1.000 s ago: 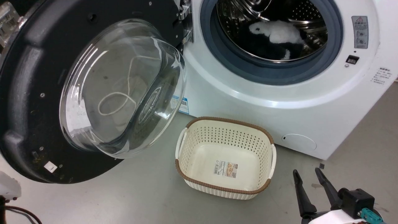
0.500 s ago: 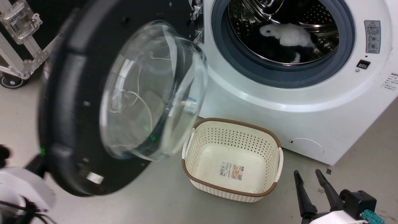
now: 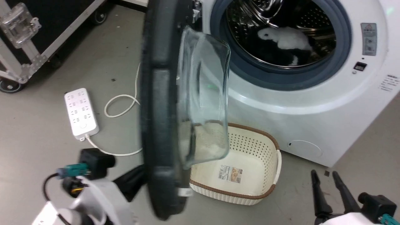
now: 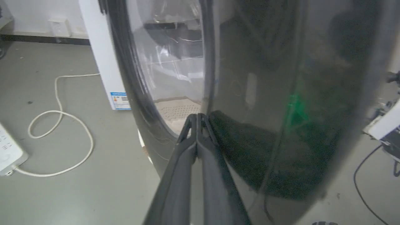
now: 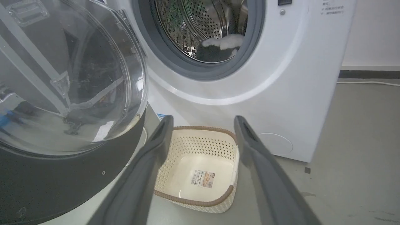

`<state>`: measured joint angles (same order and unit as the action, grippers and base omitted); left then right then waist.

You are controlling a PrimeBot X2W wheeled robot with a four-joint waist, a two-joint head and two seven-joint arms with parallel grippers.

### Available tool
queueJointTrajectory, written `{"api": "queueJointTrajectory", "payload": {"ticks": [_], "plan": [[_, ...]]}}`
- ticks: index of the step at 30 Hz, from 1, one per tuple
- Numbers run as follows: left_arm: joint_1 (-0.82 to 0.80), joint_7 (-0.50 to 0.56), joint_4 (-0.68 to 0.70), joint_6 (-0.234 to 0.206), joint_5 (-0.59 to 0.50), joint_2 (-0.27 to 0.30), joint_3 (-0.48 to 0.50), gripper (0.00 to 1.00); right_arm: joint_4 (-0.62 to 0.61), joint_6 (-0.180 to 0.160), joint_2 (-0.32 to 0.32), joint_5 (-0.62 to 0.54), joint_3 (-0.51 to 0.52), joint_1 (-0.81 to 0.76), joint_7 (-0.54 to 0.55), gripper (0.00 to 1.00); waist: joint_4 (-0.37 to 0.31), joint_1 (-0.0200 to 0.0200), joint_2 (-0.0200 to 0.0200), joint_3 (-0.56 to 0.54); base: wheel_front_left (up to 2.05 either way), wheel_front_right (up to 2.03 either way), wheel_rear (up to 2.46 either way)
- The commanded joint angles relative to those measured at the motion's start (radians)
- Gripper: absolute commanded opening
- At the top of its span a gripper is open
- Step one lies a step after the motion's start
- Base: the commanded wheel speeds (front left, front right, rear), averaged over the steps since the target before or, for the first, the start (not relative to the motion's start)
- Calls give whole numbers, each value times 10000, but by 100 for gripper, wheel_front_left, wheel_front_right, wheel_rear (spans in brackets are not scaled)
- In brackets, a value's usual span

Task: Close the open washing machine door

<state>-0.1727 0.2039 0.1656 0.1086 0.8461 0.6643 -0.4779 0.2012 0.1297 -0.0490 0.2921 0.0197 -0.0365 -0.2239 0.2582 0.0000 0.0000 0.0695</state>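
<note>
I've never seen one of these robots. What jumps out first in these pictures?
The big black-rimmed door with its glass bowl stands edge-on in the middle, half open before the washing machine. The left gripper, shut, has its tips at the door's outer face. A black-and-white fluffy thing lies in the drum, and a basket sits on the floor below.

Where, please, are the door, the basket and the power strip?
door [image 3: 159,103], head view, black rim.
basket [image 3: 250,142], head view, perforated back wall.
power strip [image 3: 80,112], head view, white top face.
</note>
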Motion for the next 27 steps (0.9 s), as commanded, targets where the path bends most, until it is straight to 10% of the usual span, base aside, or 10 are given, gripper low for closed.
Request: {"api": "queueJointTrajectory", "payload": {"ticks": [1,13,27], "plan": [[-424,-104,321,87,248,-90,-615,0,51,9,-12,119,175,117,-125,100,-200,0,0,6,0,0,0],[-2824,-923,-238,218,866,-846,-3881,0,158,10,-12,490,989,210,-375,100,-1778,0,0,312,0,0,0],[-5788,-2425,-5310,218,-152,-3873,-4283,0,42,10,-12,727,1108,277,-379,100,-3470,0,0,638,0,0,0]]}}
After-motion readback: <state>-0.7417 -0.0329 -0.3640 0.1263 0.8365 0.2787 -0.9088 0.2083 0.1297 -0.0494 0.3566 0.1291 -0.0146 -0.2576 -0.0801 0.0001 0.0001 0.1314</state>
